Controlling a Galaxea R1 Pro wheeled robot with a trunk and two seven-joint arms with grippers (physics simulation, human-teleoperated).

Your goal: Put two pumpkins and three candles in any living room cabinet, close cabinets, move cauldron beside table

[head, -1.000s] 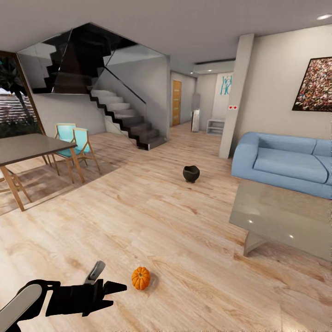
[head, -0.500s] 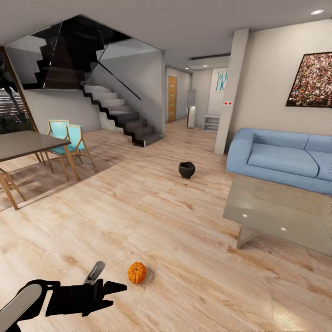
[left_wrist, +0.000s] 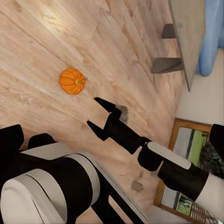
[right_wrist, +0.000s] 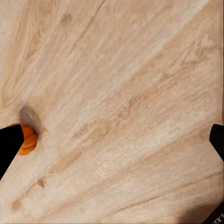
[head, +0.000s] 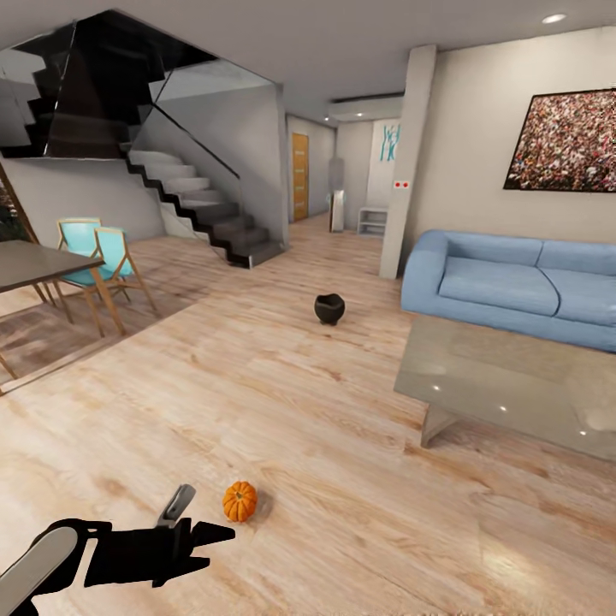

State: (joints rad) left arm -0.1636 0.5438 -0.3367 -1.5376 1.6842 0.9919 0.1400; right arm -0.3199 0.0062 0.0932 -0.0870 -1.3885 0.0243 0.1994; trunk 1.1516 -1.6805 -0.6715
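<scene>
Your left gripper (head: 210,535) hangs low over the light plank floor (head: 282,402), its 2 black fingers spread apart with nothing between them; the left wrist view shows your right gripper (left_wrist: 95,114) with its tips parted over bare boards. 1 pumpkin (head: 239,501) sits on the floor just beyond those fingertips and a little to their right, near but not touching them (in the left wrist view the pumpkin (left_wrist: 72,81) lies clear of the tips, stem to one side). Your right gripper (right_wrist: 112,140) looks straight down at the planks, with 1 dark finger at each edge of its wrist view, so the jaws stand wide apart and hold nothing; a pumpkin (right_wrist: 25,139) peeks out from behind 1 of those fingers, resting on the floor with its shadow beside it. Well ahead of your left gripper and further to its right, the cauldron (head: 329,308) stands upright on open floor, apart from everything else. The table (head: 513,376), with its glossy grey top, lies far off to the right of your left gripper, and the cauldron is well apart from its near corner, out in front of the blue sofa (head: 513,287). That sofa runs along the wall behind the table. Away to the left of your left gripper are a dark dining table (head: 30,261) and 2 turquoise chairs (head: 94,257), and beyond them a staircase (head: 197,205) climbs up.
</scene>
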